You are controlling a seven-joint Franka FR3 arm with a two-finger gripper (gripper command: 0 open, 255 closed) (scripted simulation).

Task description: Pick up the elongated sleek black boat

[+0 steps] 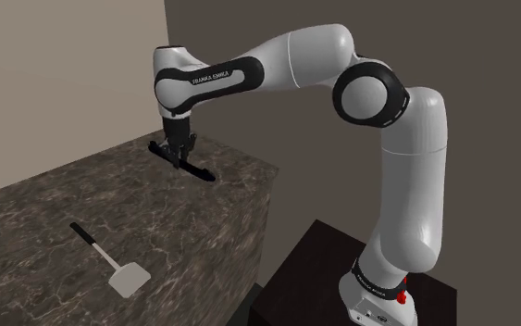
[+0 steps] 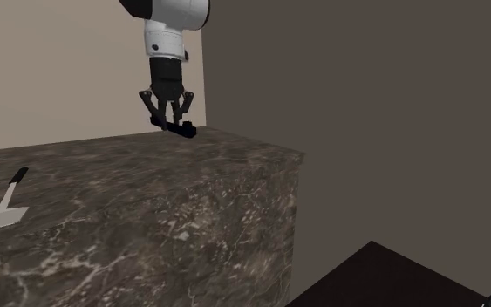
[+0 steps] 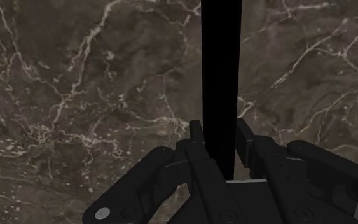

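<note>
Here hand clasps boat near counter edge.

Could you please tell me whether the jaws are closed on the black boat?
Shut on it: in the wrist view the jaws clasp the black boat from both sides.

Dark veined marble counter, black-handled grey spatula lying on it

You find the boat at the far end of the worktop, close to the wall, clasped between the fingers of the end effector. The spatula lies on the worktop well apart from it, toward the shoulder view's lower left. The stand sits beside the worktop, at that view's lower right.
</note>
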